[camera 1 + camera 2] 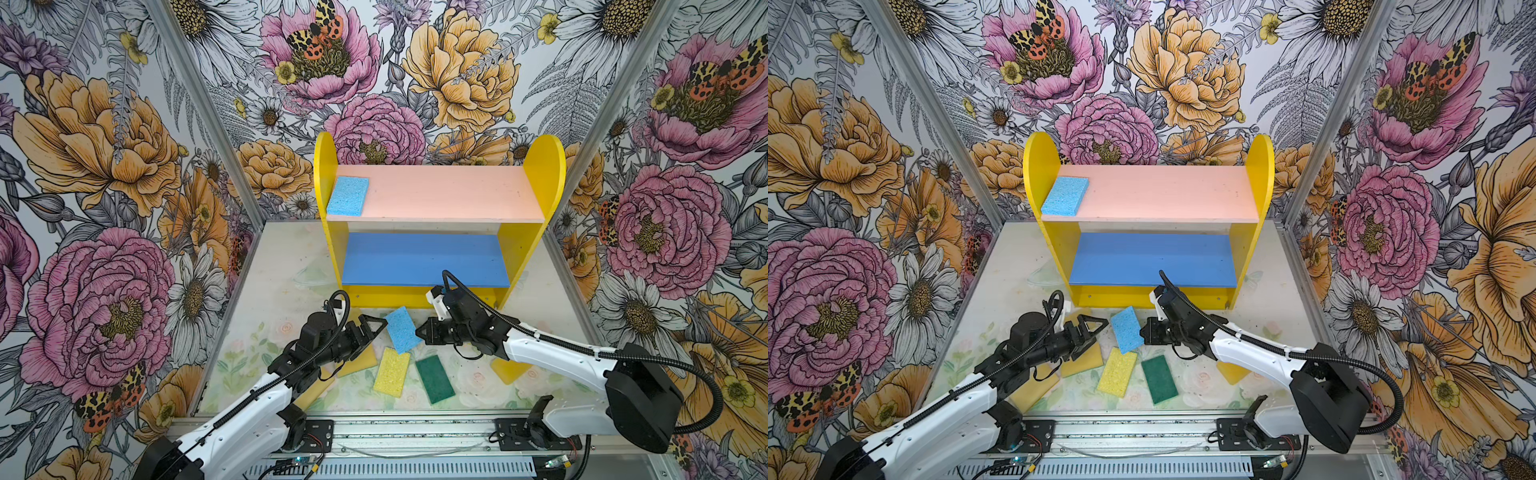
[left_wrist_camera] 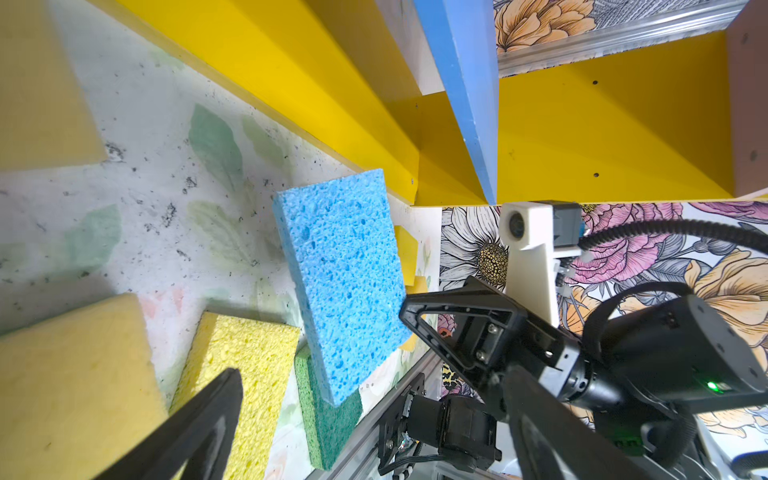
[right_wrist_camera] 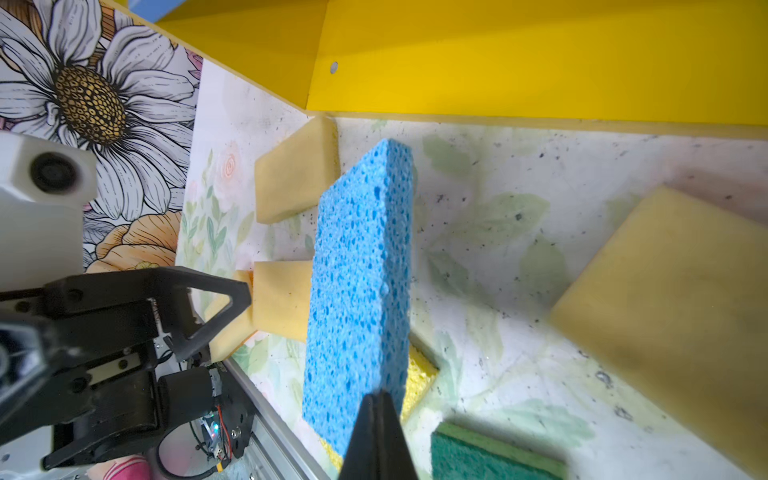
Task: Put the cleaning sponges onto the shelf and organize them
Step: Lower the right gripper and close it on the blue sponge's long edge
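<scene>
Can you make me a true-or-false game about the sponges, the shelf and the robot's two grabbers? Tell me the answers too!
1. A light blue sponge lies on the pink upper board. True.
2. The blue lower board holds two sponges. False: no sponge lies on it.
3. The right gripper is shut on a second blue sponge. True.
4. The left gripper holds the dark green sponge. False: it is open and holds nothing; the dark green sponge lies on the table beside the porous yellow sponge.
</scene>
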`<action>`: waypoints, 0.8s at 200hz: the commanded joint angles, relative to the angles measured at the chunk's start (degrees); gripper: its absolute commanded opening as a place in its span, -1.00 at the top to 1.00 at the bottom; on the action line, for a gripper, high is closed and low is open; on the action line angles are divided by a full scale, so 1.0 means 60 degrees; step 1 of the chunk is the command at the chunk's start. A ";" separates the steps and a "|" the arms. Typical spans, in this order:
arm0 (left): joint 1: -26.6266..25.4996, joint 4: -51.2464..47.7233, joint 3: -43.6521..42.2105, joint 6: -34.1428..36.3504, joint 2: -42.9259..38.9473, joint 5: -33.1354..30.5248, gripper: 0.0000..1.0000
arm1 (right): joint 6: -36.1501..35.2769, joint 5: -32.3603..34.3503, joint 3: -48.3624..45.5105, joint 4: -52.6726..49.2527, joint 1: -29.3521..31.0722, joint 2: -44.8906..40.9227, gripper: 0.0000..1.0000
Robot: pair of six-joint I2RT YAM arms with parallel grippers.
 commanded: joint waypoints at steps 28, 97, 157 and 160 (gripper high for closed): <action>-0.0107 0.1681 0.0003 -0.0284 0.0192 -0.0086 -0.94 | 0.0562 -0.0608 0.0396 0.0161 0.0106 -0.0797 1.00; -0.0396 0.2616 0.0228 -0.0538 0.0589 -0.0265 -0.81 | 0.0867 -0.0736 0.0676 0.0195 0.0481 -0.1345 1.00; -0.0444 0.3343 0.0360 -0.0489 0.0655 -0.0239 -0.38 | 0.1212 -0.0968 0.0690 0.0757 0.0678 -0.1254 1.00; -0.0447 0.3268 0.0414 -0.0415 0.0649 -0.0207 -0.32 | 0.1256 -0.1007 0.0641 0.0859 0.0678 -0.1267 1.00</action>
